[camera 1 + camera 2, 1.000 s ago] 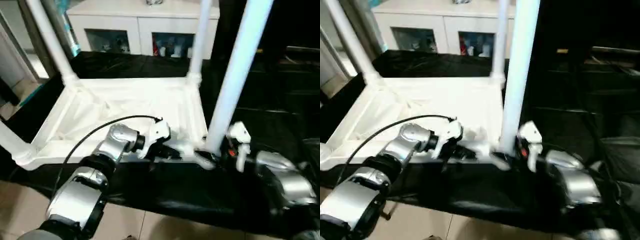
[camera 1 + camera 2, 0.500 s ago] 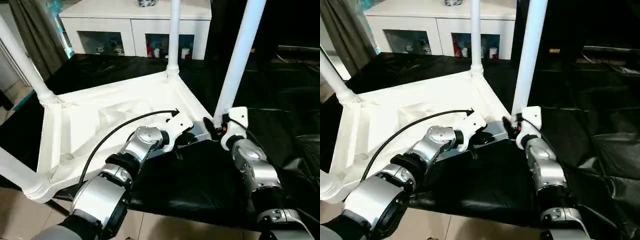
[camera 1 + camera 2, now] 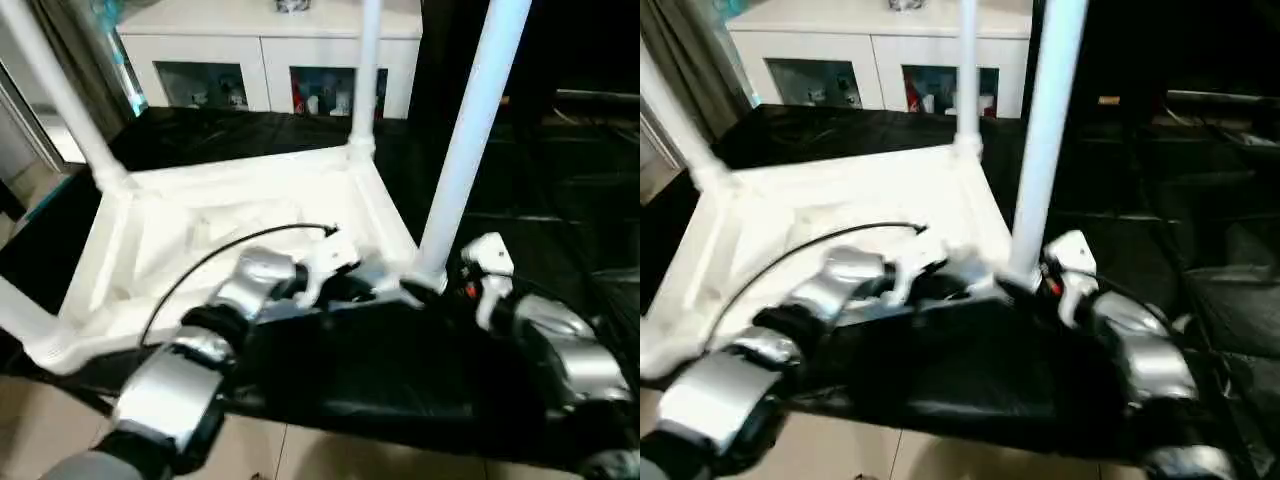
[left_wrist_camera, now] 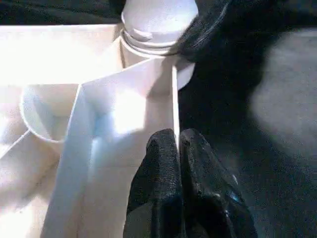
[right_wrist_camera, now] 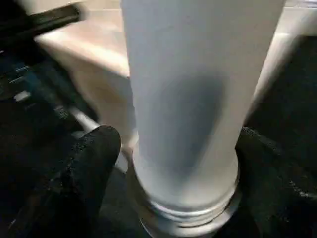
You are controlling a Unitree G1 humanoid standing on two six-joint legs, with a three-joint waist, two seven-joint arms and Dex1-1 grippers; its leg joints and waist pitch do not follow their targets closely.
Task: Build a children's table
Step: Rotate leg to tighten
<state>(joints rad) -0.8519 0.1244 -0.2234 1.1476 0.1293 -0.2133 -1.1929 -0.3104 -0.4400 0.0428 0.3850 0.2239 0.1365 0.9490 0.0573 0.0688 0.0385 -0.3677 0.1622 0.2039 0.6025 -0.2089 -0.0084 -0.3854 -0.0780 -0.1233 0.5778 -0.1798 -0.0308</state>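
Children's table [image 3: 230,225]: white plastic, lying upside down on the black-sheeted table [image 3: 560,190], ribbed underside up, occupying the 9 to 12 o'clock part of my head view

Legs: four white tubes standing up from the corner sockets. Near right leg [image 3: 462,150] rises at about 1 o'clock, just ahead of my right wrist. Far right leg [image 3: 365,75] at 12 o'clock. Far left leg [image 3: 65,95] at 10 o'clock, leaning outward. Near left leg [image 3: 20,315] at 9 o'clock, cut off by the picture's edge

My left gripper [image 4: 177,148]: at the table top's near rim, close beside the near right corner socket. Both black fingers [image 4: 158,173] pressed together with the thin edge of the rim [image 4: 174,99] at their tips; clenched on that rim

My right gripper [image 5: 168,163]: around the base of the near right leg, just above its flared collar. One black finger [image 5: 91,168] lies against one side of the tube, the other against the opposite side; grasping the leg

My forearms: left forearm [image 3: 195,350] reaches in from 7 o'clock, a black cable [image 3: 230,255] arching over it; right forearm [image 3: 565,350] comes in from 4 o'clock

Background: white cabinet [image 3: 270,50] with glass doors at 12 o'clock, beyond the black sheet
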